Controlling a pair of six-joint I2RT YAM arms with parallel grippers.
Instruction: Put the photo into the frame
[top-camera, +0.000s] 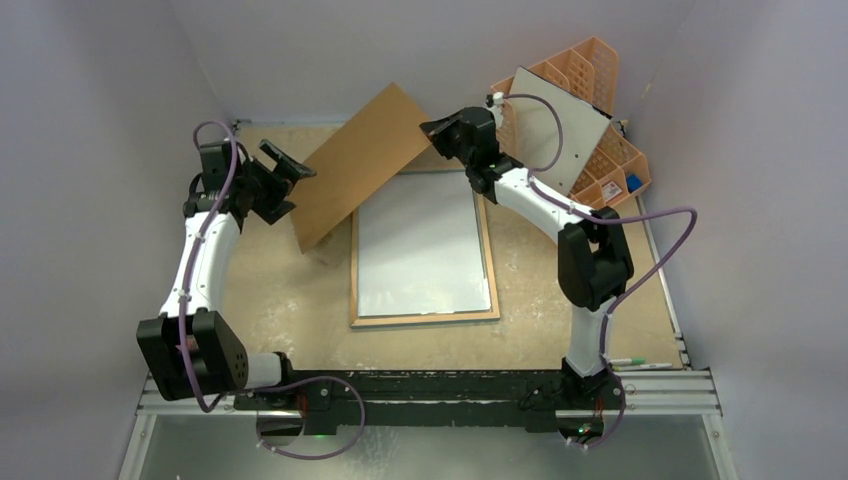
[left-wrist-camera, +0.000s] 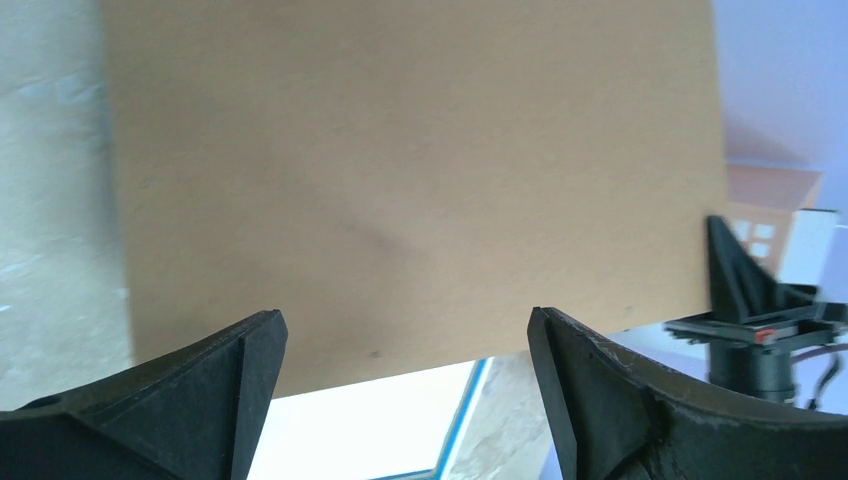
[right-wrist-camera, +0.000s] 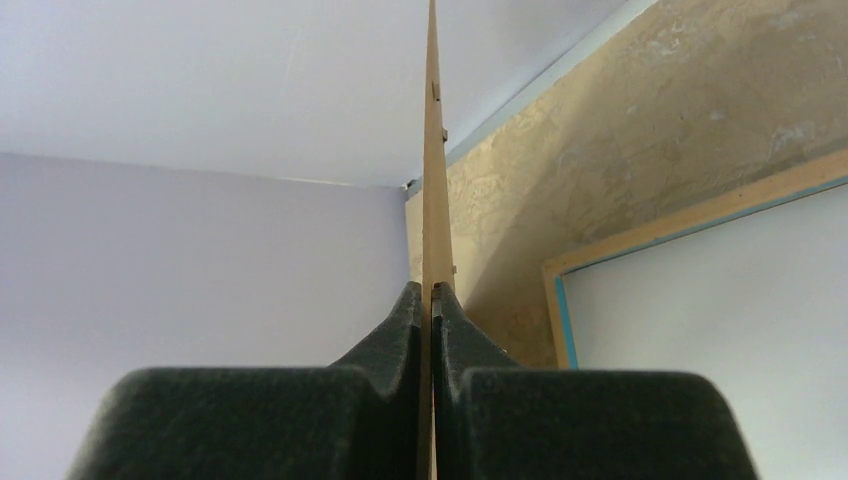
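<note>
**While the backing is being held aloft, the frame is lying on the desk**

As the scene is being viewed from above, the frame (top-camera: 425, 319) is lying flat at the middle of the desk (top-camera: 560, 300), wooden rim up. Its opening is being filled by a white sheet (top-camera: 420, 245); whether that is the photo face down cannot be told. A brown backing board (top-camera: 360, 165) is being held tilted over the frame's far left corner by the right tool (top-camera: 430, 127), which is pinching its far edge. The left tool (top-camera: 298, 190) is being held wide beside the board's left edge, gripping nothing. A grey-white board (top-camera: 545, 130) is being propped against an orange organiser (top-camera: 610, 175).

From the left wrist, the backing board (left-wrist-camera: 400, 180) is being seen beyond the spread left tool (left-wrist-camera: 405, 330), untouched by it. The white sheet (left-wrist-camera: 370, 420) and the frame's blue edge (left-wrist-camera: 462, 430) are being shown below.

From the right wrist, the backing board (right-wrist-camera: 433, 150) is being seen edge-on, clamped in the right tool (right-wrist-camera: 432, 295). The frame (right-wrist-camera: 640, 250) and white sheet (right-wrist-camera: 720, 340) are lying at right.
</note>
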